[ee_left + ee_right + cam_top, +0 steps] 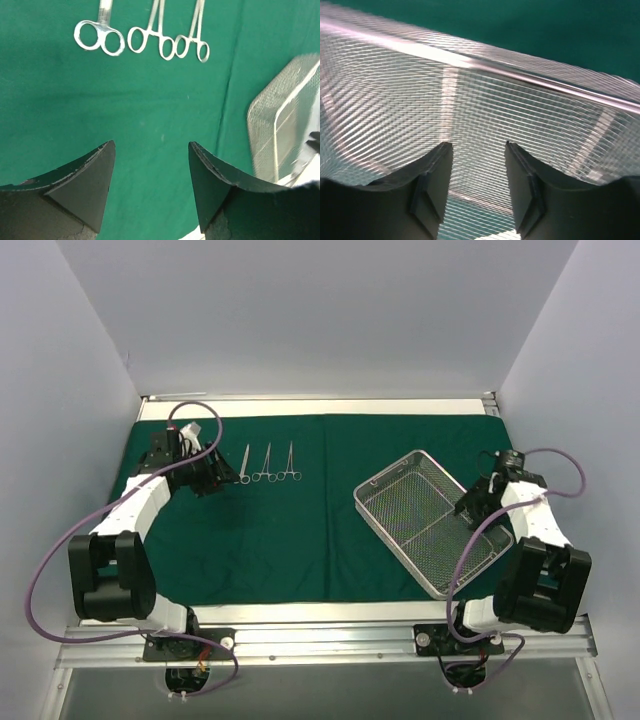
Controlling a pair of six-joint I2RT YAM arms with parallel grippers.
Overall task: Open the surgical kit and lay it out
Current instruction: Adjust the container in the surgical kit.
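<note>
- While the right claw (pixel 478 146) hangs low over the wire-mesh tray (pixel 405 502), its fingers stand spread. Only mesh shows between them, and nothing is pinched.
- Tray: sits on the dark green drape (pixel 300 550), skewed to the drape's edges, and looks empty from above. The right claw is over the tray's right-hand long rim.
- Three ring-handled instruments (pixel 266 462) lie side by side in a neat row well to the left of the tray, rings all at the same end. None touches the tray.
- Left claw (pixel 151 145): spread and empty over bare drape. It is farther left of the tray than the row, just beside the row's outermost piece.
- Judgement: the drape is open flat on the table (pixel 330 612) and the instruments are out. The step in hand is probably gripping the tray to square or seat it.
- To do it well:
  - Put one finger inside the tray wall and one outside.
  - Close on the rim wire, not the mesh floor.
- Expect a light, springy tray that tips when held by one rim, so lift little and move slowly to avoid rucking the drape beneath.
- Keep any travel off the tray's left side so the row stays undisturbed.
</note>
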